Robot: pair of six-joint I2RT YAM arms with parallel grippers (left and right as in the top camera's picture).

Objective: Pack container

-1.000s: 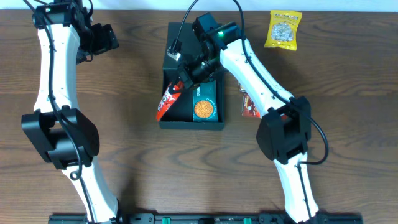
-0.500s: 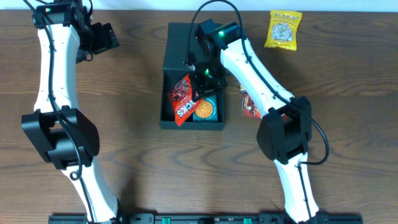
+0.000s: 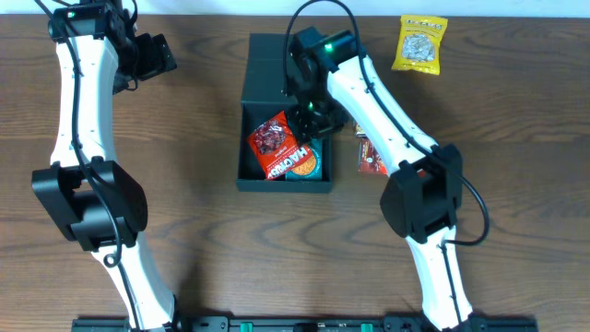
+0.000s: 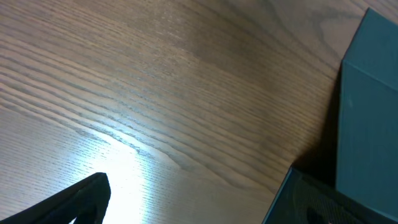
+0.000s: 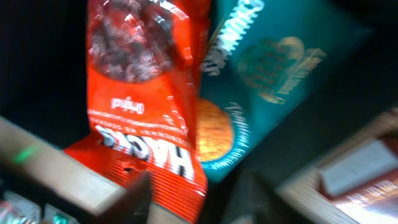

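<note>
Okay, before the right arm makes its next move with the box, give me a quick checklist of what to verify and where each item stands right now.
1. Red packet inside the container: ok, it lies tilted, overlapping the teal packet.
2. Right gripper free of the red packet: cannot tell, the wrist view is blurred.
3. Lid open: ok, folded back.
4. Left gripper out of the way: ok, open over the table, left of the container.
5. Everything packed: not ok, the yellow packet and a second red packet lie outside.
</note>
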